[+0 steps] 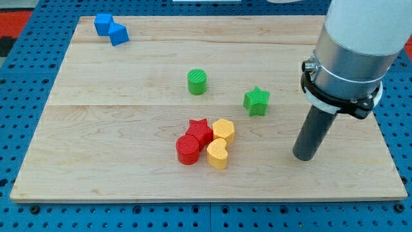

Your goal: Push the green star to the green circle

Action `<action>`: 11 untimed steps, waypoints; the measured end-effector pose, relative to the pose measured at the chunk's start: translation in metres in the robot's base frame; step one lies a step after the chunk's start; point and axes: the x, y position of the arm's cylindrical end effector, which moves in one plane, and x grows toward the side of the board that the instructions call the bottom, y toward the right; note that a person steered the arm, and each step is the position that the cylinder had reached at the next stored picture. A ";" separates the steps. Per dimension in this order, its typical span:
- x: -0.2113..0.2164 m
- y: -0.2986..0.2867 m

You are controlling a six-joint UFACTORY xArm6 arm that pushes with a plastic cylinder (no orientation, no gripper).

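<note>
The green star (pixel 256 101) lies right of the board's middle. The green circle (pixel 197 82), a short cylinder, stands up and to the left of it, with a gap of bare wood between them. My tip (pixel 304 156) rests on the board to the lower right of the green star, apart from it and touching no block. The dark rod rises from the tip to the grey and white arm at the view's top right.
A red star (pixel 199 129), a red circle (pixel 188 150), a yellow hexagon (pixel 223 130) and a yellow heart (pixel 217 154) sit clustered below the green blocks. Two blue blocks (pixel 111 29) lie at the top left. The wooden board (pixel 96 148) sits on blue pegboard.
</note>
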 end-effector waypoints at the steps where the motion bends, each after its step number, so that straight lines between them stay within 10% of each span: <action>1: 0.000 0.003; 5: -0.062 0.077; 11: -0.173 -0.129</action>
